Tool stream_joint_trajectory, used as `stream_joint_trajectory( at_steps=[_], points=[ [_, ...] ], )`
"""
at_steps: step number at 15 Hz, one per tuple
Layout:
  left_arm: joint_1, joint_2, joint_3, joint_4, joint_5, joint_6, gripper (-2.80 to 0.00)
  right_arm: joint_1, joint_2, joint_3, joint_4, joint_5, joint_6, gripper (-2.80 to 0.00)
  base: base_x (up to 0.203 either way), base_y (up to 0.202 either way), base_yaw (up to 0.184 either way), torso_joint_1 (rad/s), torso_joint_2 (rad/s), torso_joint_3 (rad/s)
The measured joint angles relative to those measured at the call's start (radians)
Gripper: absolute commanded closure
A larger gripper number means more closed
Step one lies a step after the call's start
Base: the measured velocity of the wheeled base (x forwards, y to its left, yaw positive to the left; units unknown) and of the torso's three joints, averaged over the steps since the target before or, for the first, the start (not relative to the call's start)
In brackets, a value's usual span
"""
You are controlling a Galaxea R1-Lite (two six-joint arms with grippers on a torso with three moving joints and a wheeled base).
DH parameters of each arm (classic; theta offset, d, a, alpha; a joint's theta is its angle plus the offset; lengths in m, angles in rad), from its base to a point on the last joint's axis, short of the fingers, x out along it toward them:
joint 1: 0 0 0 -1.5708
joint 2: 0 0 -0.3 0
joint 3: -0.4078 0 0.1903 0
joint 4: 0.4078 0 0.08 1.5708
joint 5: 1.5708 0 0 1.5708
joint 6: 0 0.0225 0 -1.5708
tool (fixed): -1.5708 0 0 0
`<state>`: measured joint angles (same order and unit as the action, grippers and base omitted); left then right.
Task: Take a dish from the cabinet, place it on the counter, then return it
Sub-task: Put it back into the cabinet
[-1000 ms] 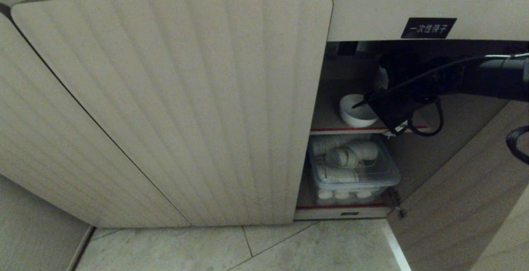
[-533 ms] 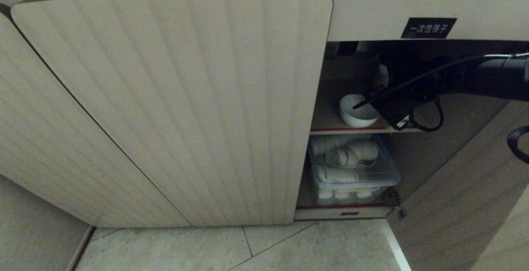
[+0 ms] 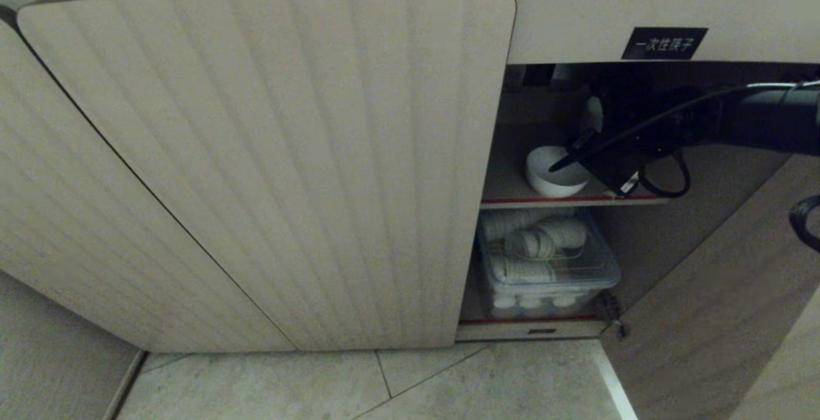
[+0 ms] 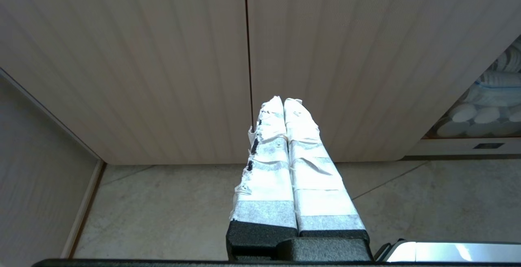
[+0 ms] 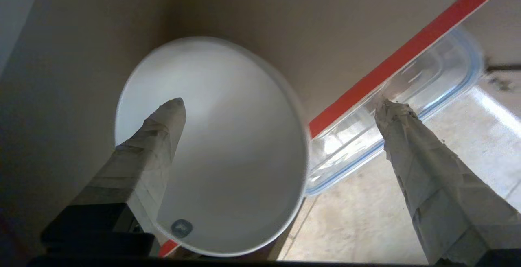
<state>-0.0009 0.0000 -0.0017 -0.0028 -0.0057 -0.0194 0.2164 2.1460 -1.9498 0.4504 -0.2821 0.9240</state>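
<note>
Nearest the robot, the left gripper (image 4: 285, 108) hangs parked in front of the closed ribbed door (image 3: 269, 164), its taped fingers pressed together with nothing between them. Low inside the open cabinet (image 3: 640, 10), a clear lidded container (image 3: 551, 266) full of pale rounded items sits on the bottom level. Above it, on the brown shelf (image 3: 506, 180) with the red front edge, stands the dish (image 3: 554, 180), a small deep white bowl set upright near the shelf's front. The right gripper (image 5: 281, 108) reaches into the compartment with its jaws spread wide and holding nothing; in its wrist view one taped finger (image 5: 150, 136) lies over the bowl's inside and the other (image 5: 423, 165) lies outside the rim, so the near wall sits between them. The bowl is likely stiff, light, smooth-glazed and breakable: pinching the rim wall looks like the sensible hold, with a firm but gentle squeeze, since a glazed wall may slip against the tape. From the head, the dark arm covers the gripper and part of the bowl's right side, so contact with the rim cannot be judged there. The bowl's foot is hidden, the back of the compartment is in shadow, and the counter is out of sight.
</note>
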Motion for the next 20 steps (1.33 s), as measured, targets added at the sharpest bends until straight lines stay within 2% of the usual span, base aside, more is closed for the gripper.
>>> stream_joint_trajectory(
  at_steps=[5, 9, 11, 16, 20],
  points=[
    [0.000, 0.000, 0.000, 0.000, 0.001, 0.000, 0.00, 0.005, -0.001, 0.004, -0.042, -0.029, -0.093, -2.80, 0.000, 0.000, 0.000, 0.000, 0.00, 0.000],
    [0.000, 0.000, 0.000, 0.000, 0.001, 0.000, 0.00, 0.007, -0.009, 0.017, -0.049, -0.041, -0.116, -2.80, 0.000, 0.000, 0.000, 0.000, 0.00, 0.000],
    [0.000, 0.000, 0.000, 0.000, 0.000, 0.000, 0.00, 0.007, -0.014, 0.039, -0.061, -0.072, -0.142, -2.80, 0.000, 0.000, 0.000, 0.000, 0.00, 0.000],
    [0.000, 0.000, 0.000, 0.000, 0.001, 0.000, 0.00, 0.011, -0.034, 0.107, -0.150, -0.084, -0.202, -2.80, 0.000, 0.000, 0.000, 0.000, 0.00, 0.000],
    [0.000, 0.000, 0.000, 0.000, 0.001, 0.000, 0.00, 0.011, -0.064, 0.207, -0.282, -0.085, -0.281, -2.80, 0.000, 0.000, 0.000, 0.000, 0.00, 0.000]
  ],
)
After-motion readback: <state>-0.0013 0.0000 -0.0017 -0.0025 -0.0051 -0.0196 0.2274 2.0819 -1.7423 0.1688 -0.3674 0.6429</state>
